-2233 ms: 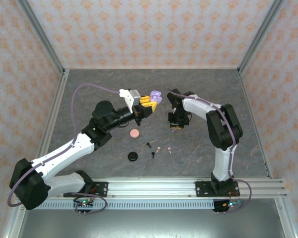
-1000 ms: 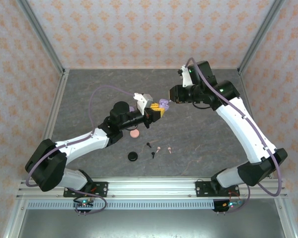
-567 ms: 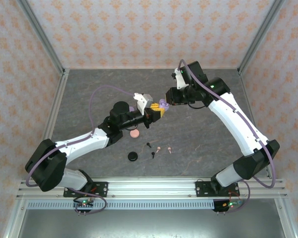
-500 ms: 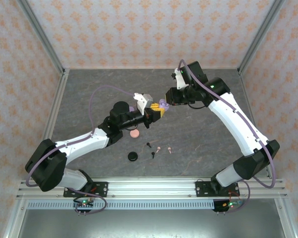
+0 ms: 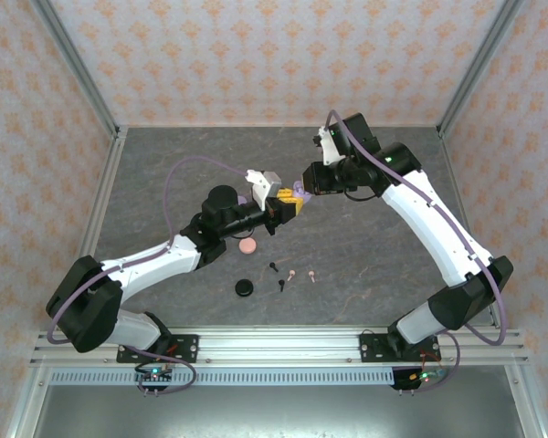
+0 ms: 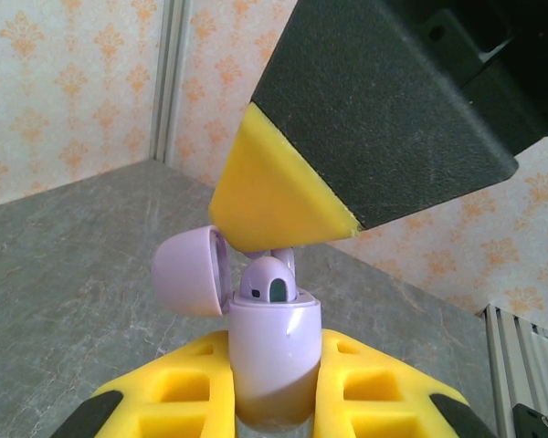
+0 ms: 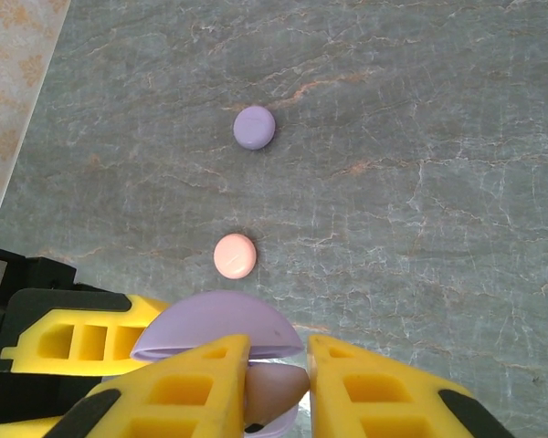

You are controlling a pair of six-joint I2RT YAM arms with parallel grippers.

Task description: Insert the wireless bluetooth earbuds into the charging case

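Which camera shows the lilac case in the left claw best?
Left wrist: the lilac case sits close-up between the yellow fingers of the left claw, lid open, an earbud at its mouth. Right wrist shows its lid from above; top external, a small lilac spot.

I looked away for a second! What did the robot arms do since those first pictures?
The right gripper rose from low near the table and swung left to the open lilac case, bringing a lilac earbud to its opening. The left gripper kept hold of that case and only shifted slightly. The pink case, black case and loose earbuds on the table stayed put.
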